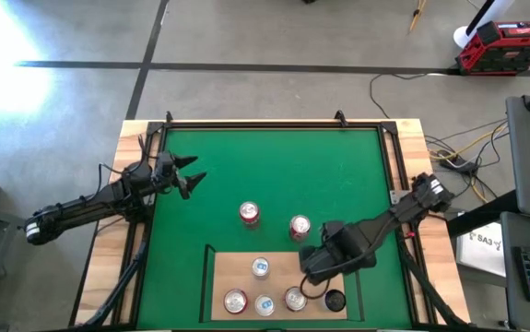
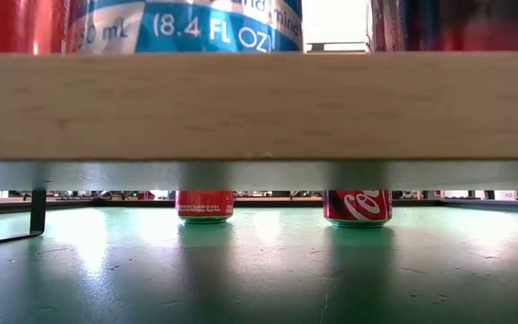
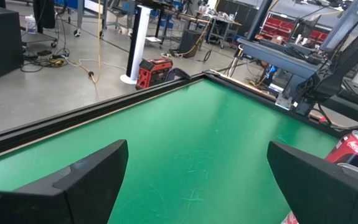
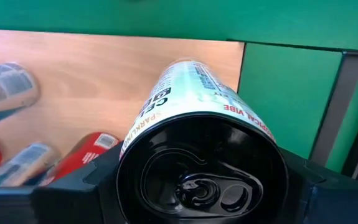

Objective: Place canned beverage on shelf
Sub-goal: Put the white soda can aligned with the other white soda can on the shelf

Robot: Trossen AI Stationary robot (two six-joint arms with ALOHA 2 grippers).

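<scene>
The black-topped can (image 4: 200, 155) sat clamped between the right gripper (image 1: 323, 267)'s fingers, its long axis upright and its base pointing down at the shelf (image 1: 223, 272) — so the coming move looked like a straight lowering, not a reach. In the high view the can (image 1: 335, 300) showed near the board's five-o'clock corner, just inside the thin black rail (image 4: 332, 112); whether it already touched the wood could not be told. At about nine o'clock from it stood four cans on the board, the nearest red one (image 1: 294, 298) close beside. Two red cans (image 1: 249, 213) waited on the green mat (image 1: 274, 166) at twelve o'clock of the shelf. The left gripper (image 1: 191, 177) hovered well apart at ten o'clock, fingers spread, holding nothing — the right arm was far nearer.
</scene>
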